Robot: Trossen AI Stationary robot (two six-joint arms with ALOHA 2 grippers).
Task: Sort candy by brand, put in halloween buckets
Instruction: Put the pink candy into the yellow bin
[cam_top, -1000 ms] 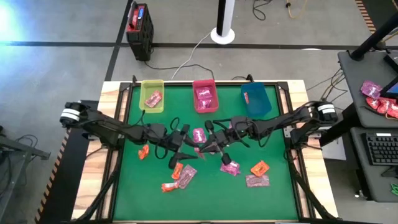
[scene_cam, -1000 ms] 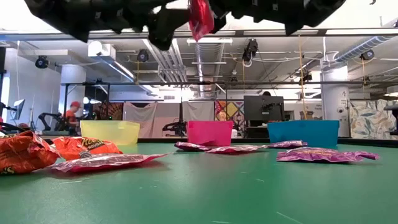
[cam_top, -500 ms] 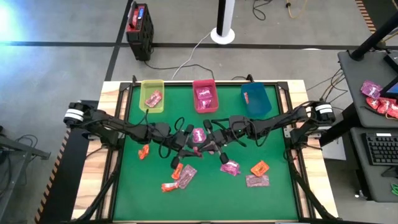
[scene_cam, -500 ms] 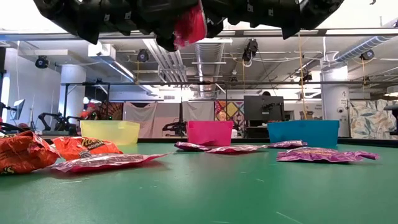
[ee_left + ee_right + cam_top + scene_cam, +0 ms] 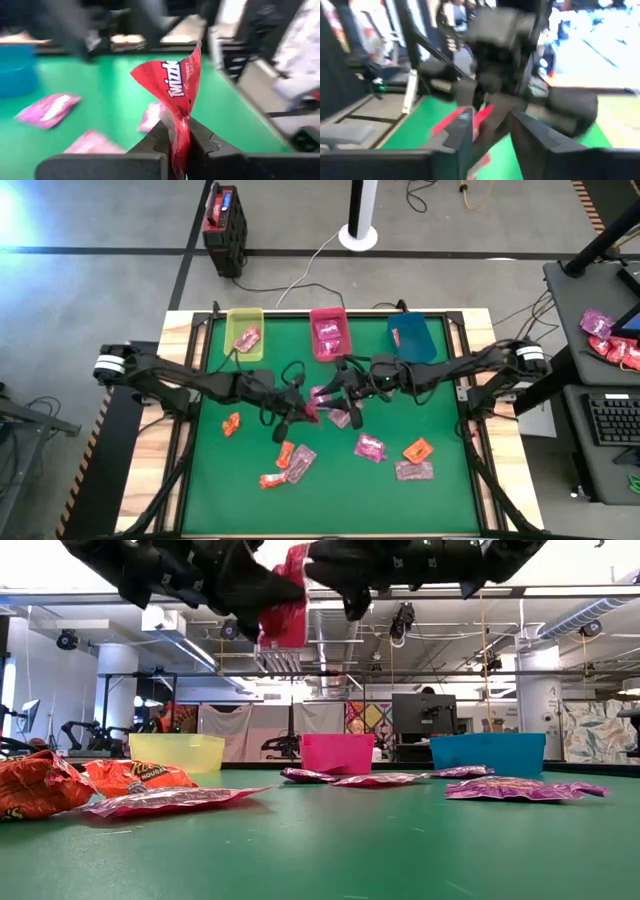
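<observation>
My left gripper (image 5: 176, 145) is shut on a red candy packet (image 5: 174, 85), high above the middle of the green table (image 5: 330, 500). In the low view the packet (image 5: 285, 608) hangs in the air beside my left gripper (image 5: 255, 600). My right gripper (image 5: 490, 135) stands open just to the right of it, fingers facing the packet (image 5: 462, 119). The yellow-green bucket (image 5: 245, 335), pink-red bucket (image 5: 330, 335) and blue bucket (image 5: 411, 340) stand along the far edge. Pink candy (image 5: 370, 447) and orange candy (image 5: 417, 450) lie flat on the mat. My left gripper pinches one crumpled end of the red packet (image 5: 177, 131) between its two fingers. The fingers come roughly level from the table's left. The rest of the packet sticks out past the fingertips, lifted clear of the table.
More loose packets lie at the near left (image 5: 285, 453) and just under the grippers (image 5: 322, 395). A black-and-red box (image 5: 224, 220) stands on the floor beyond the table. The near middle of the mat has free room.
The red packet has passed from my right gripper to my left. My left gripper has shut on it, and my right gripper has opened and drawn back toward the far edge. The packet has shifted a little toward the table's left and stays lifted clear.
</observation>
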